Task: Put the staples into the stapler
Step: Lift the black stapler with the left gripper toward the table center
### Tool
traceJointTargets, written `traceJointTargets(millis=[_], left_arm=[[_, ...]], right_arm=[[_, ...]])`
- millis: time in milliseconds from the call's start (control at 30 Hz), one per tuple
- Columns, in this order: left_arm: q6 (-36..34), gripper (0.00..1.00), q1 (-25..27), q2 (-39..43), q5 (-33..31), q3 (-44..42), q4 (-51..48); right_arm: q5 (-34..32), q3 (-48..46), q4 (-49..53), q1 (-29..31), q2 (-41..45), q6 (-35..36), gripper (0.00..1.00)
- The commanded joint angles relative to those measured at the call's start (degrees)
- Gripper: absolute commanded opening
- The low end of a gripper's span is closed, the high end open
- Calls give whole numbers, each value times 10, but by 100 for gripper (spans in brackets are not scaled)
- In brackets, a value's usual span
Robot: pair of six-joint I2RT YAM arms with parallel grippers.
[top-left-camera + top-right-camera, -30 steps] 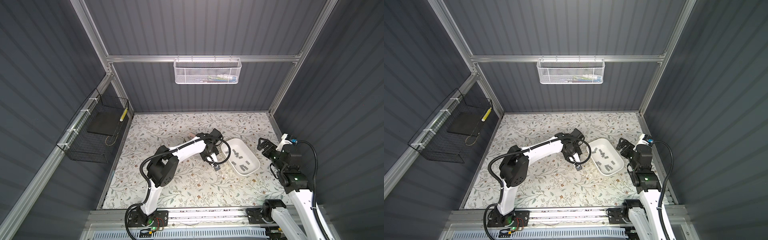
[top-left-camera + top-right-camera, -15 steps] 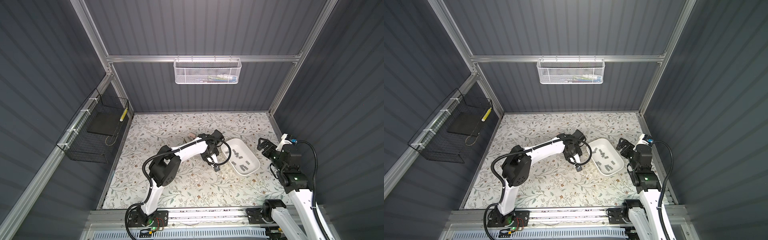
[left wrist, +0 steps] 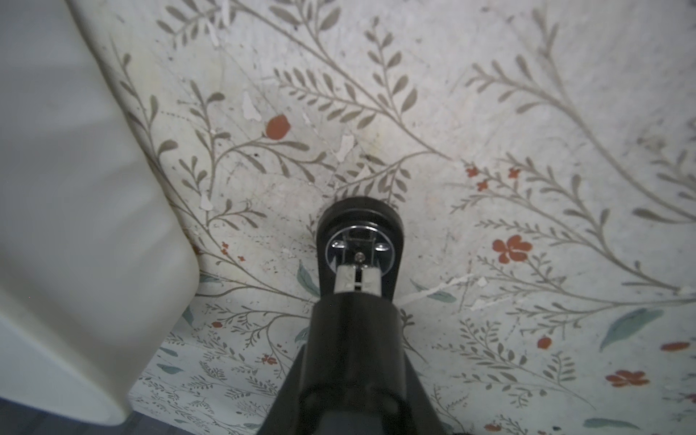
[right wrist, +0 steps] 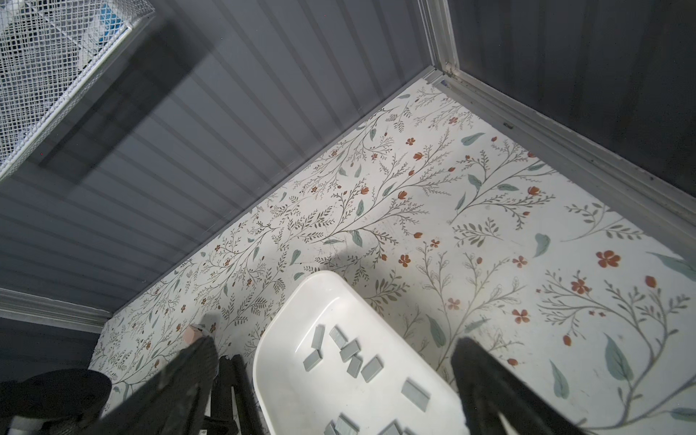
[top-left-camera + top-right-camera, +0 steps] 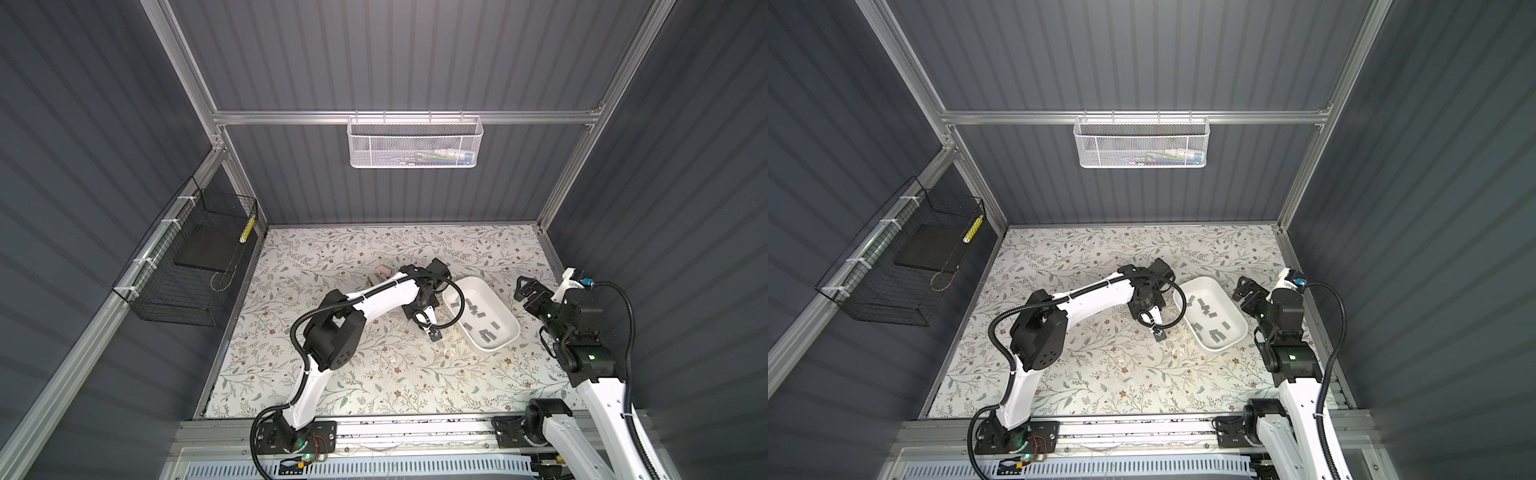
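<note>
Staples (image 4: 350, 357) in tray (image 4: 286, 376), none loaded appar.; left end effector (image 3: 356, 339) clamped on stapler (image 3: 359, 241); right end effector (image 5: 527, 291) wide open, w/o load.

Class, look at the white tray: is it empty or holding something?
Holding something: several grey staple strips lie scattered across the white tray, on its floor.

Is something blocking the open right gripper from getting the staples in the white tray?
No, nothing visible. The staples lie uncovered in the white tray, and the right gripper hangs open near it with only clear space between.
</note>
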State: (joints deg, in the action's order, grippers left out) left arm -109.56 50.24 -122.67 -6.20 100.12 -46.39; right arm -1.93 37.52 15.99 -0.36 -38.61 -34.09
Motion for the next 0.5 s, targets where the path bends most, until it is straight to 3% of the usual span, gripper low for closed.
traceJointTargets(millis=[0, 200, 467], left_arm=[[127, 0, 10, 73, 16, -38, 79], [368, 0, 14, 144, -14, -40, 81], [694, 0, 13, 190, -11, -20, -4]], right_arm=[[-12, 13, 8, 2, -3, -1, 99], [5, 19, 14, 2, -5, 3, 99], [34, 3, -9, 2, 5, 6, 99]])
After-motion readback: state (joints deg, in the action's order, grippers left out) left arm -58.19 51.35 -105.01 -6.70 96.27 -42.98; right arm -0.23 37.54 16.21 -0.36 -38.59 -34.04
